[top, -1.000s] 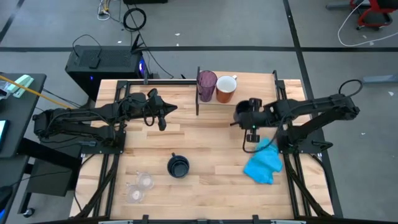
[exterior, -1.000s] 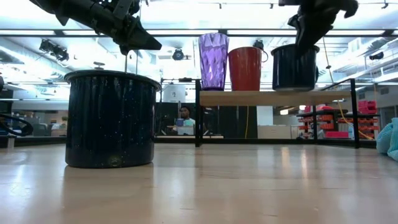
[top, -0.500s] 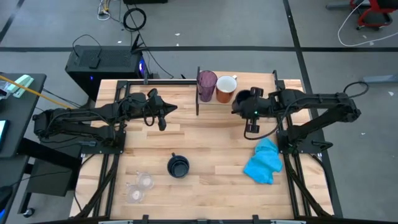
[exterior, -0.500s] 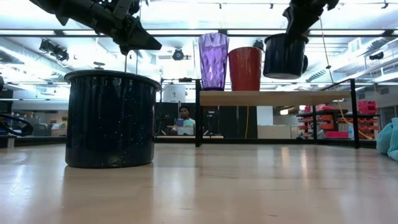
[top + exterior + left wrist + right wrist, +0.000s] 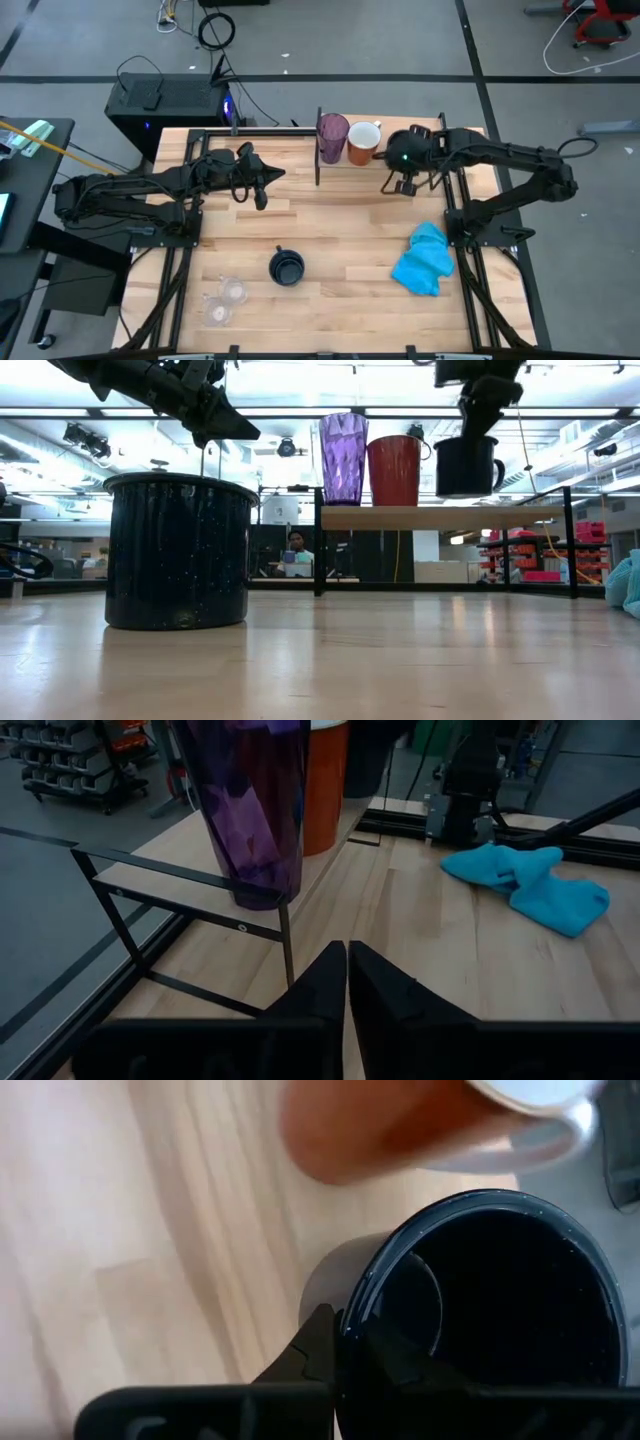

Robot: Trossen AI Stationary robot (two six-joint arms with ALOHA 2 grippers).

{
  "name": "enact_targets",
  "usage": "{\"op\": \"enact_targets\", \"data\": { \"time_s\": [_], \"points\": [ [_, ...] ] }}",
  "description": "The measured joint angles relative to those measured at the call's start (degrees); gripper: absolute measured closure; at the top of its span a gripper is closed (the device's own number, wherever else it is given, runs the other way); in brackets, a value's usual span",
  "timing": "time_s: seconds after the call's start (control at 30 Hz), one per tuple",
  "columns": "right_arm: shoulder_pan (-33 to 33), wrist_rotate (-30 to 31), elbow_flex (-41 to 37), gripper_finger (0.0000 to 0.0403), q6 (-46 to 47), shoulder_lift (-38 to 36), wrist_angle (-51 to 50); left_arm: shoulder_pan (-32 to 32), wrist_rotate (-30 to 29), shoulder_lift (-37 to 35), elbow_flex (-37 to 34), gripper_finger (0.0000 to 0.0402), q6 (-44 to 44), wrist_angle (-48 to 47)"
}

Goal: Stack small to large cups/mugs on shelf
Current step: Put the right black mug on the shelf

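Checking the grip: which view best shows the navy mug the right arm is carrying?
Right wrist view: the navy mug fills it, jaws pinching its rim. Low view shows the mug from the side, hanging just above the shelf beside the orange mug. High view: mostly hidden under the arm. Left wrist view: not clear.

A crumpled bright blue cloth (image 5: pixel 424 260) lies on the slatted tabletop (image 5: pixel 330 220) near its right edge.

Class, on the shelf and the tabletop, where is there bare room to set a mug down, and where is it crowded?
The shelf is bare right of the navy mug hanging in the right gripper; its left end is crowded by the purple tumbler and orange mug. Tabletop: free between the second navy mug and blue cloth.
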Motion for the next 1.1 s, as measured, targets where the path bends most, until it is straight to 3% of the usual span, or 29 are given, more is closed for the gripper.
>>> {"op": "enact_targets", "data": {
  "time_s": [0.3, 0.7, 1.1],
  "points": [
    [-9.8, -2.2, 0.0, 0.0383, -8.5, 0.0, 3.6, 0.0, 0.0, 0.0, 0.0, 0.0383, 0.0, 0.0],
    [-19.5, -12.2, 0.0, 0.0382, -16.7, 0.4, 10.5, 0.0, 0.0, 0.0, 0.0, 0.0377, 0.0, 0.0],
    [-21.0, -13.3, 0.2, 0.0381, -19.4, 6.3, 13.8, 0.0, 0.0, 0.0, 0.0, 0.0382, 0.1, 0.2]
  ]
}}
